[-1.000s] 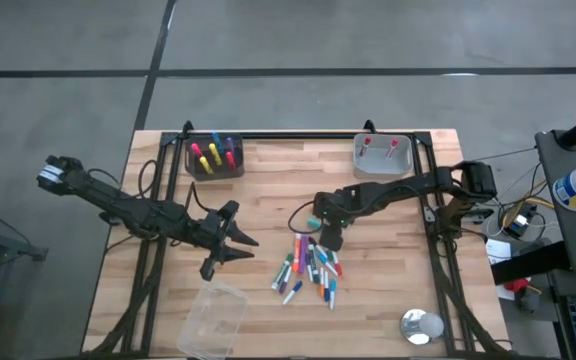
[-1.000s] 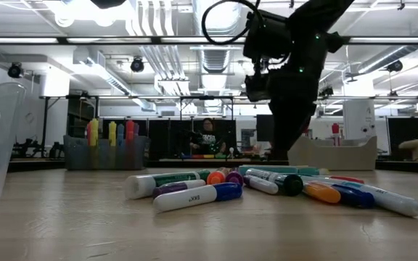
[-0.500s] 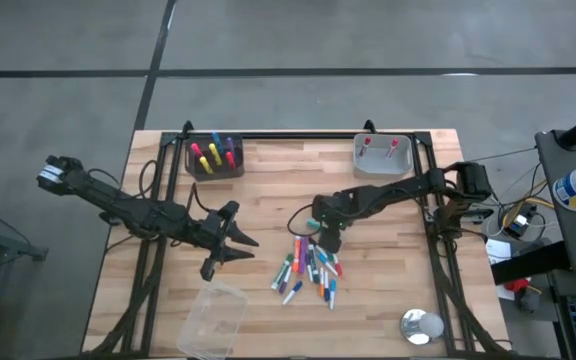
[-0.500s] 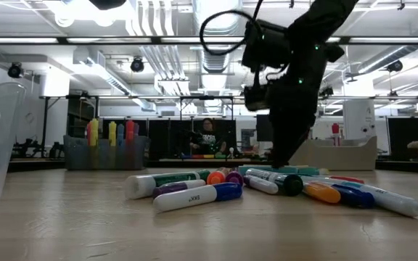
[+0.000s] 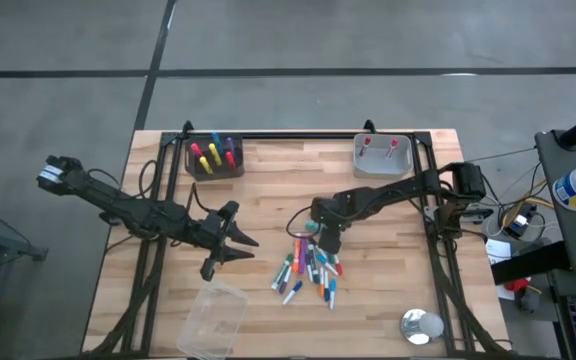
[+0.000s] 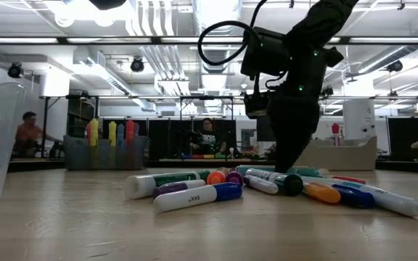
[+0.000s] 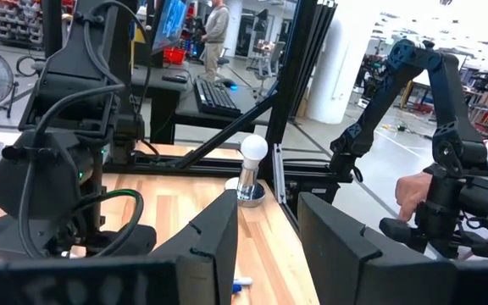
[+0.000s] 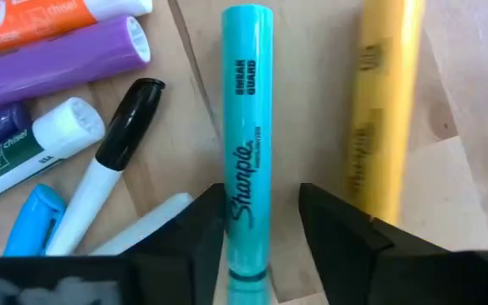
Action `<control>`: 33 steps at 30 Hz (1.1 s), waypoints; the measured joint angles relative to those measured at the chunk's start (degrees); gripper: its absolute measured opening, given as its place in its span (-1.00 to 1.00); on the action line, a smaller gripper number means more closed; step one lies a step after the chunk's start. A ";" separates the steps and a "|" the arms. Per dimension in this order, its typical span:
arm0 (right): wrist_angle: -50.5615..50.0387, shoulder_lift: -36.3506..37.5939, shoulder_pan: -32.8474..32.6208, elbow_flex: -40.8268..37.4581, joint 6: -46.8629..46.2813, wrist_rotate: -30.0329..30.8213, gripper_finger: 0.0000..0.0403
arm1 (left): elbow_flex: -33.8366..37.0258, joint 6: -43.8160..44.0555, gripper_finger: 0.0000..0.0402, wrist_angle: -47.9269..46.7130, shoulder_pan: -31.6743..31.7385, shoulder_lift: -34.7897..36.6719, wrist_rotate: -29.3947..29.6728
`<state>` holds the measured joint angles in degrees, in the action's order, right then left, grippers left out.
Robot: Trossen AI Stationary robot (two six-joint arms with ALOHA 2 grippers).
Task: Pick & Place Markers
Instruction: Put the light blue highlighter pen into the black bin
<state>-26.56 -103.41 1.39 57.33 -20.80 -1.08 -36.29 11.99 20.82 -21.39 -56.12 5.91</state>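
Note:
The markers lie in a loose pile [image 5: 309, 268] near the table's middle, also seen as the pile [image 6: 267, 185] in the low view. My right gripper [image 5: 321, 233] points down over the pile's far end. In the right wrist view its open fingers [image 8: 259, 203] stand on either side of a teal highlighter [image 8: 246, 127], along its length. The highlighter lies flat on the wood beside a yellow marker [image 8: 385, 127]. My left gripper [image 5: 234, 240] waits open, left of the pile.
A dark bin [image 5: 215, 158] holding upright markers stands at the far left. A grey bin [image 5: 382, 157] with two red markers stands at the far right. A clear plastic tub [image 5: 211, 319] sits at the near edge, and a small silver object [image 5: 421, 325] at the near right.
My right gripper has come down a little, closing in over the far end of the marker pile. The markers have stayed where they were.

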 joint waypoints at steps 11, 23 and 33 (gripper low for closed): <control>-0.76 -0.10 0.00 0.36 1.51 1.40 -0.75 | 0.00 0.16 -0.40 -0.05 0.00 0.00 0.00; -5.63 0.80 -0.04 6.75 3.85 0.62 -0.67 | 0.00 -0.40 -0.41 -0.90 -0.02 0.00 2.71; -18.50 0.98 -2.01 17.95 6.03 -2.47 -0.67 | 0.00 2.96 -0.41 -4.18 0.14 0.01 8.55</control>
<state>-45.06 -102.43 -0.62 75.28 -14.77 -3.55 -36.29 14.95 16.64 -21.24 -56.11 14.46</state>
